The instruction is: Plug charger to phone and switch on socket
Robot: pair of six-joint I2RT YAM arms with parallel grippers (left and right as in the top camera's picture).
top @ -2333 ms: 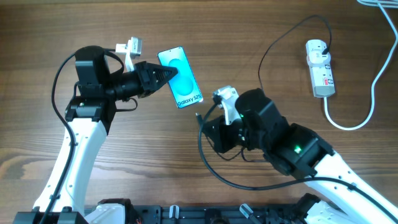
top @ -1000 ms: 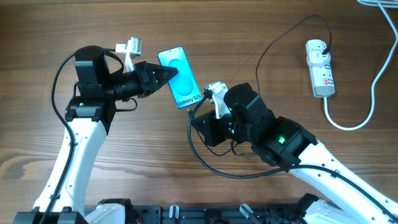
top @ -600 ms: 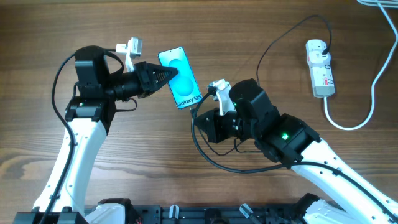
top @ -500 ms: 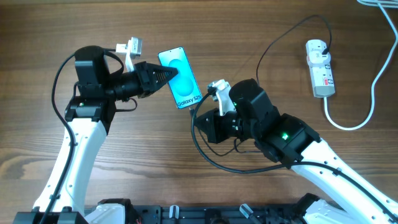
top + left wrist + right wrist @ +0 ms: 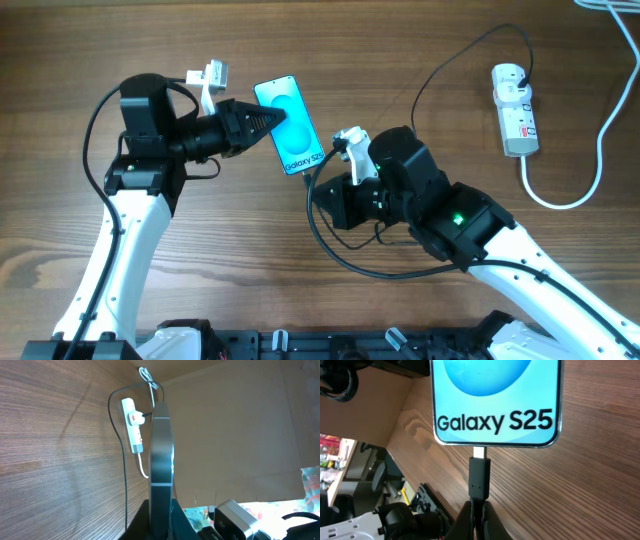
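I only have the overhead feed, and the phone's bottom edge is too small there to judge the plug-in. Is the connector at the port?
Observer: On the right wrist view the charger sits left of centre under the phone, its metal tip touching the bottom edge, part of the metal exposed.
Operator: What's holding it?
Observer: The right hand is shut on it at the base of the black connector body.
Operator: And the phone?
Observer: On the left wrist view it appears edge-on, clamped in the left hand.
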